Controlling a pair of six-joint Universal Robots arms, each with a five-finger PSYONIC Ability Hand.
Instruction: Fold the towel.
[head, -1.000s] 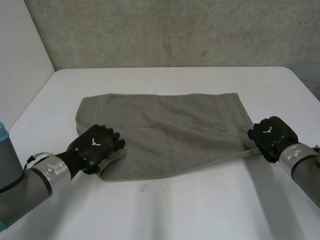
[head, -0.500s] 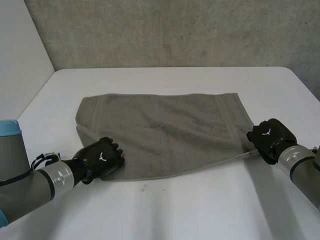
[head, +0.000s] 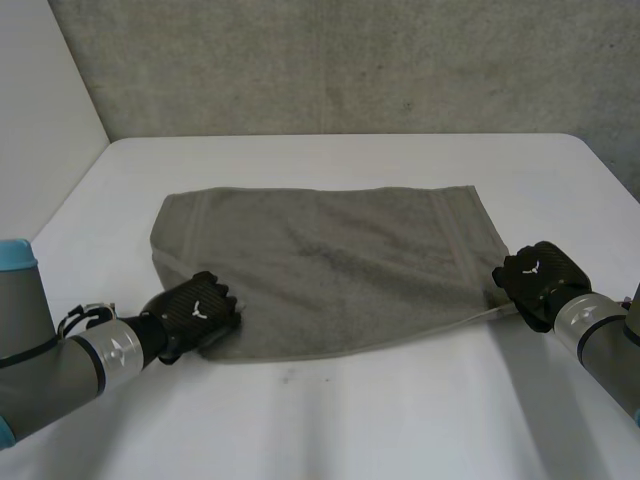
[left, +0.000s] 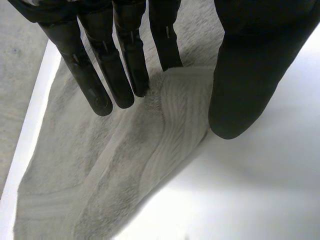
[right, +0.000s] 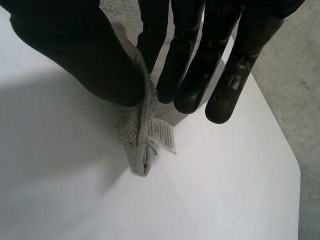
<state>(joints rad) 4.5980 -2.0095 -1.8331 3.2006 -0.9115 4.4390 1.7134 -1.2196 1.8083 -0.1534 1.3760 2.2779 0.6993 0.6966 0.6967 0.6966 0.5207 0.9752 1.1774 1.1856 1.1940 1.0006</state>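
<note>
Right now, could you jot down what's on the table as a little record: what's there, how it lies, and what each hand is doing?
item: grey towel, spread out on the white table
left hand: at the towel's near left corner, straight fingers resting on the cloth, thumb beside the corner
right hand: at the near right corner, pinching the towel's edge between thumb and fingers
detail: a small white label hangs from the pinched corner

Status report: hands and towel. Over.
Left hand open, fingers on near corner of grey terry towel. Right hand pinching its other near corner. Towel spread, unfolded. Nothing obstructing.
</note>
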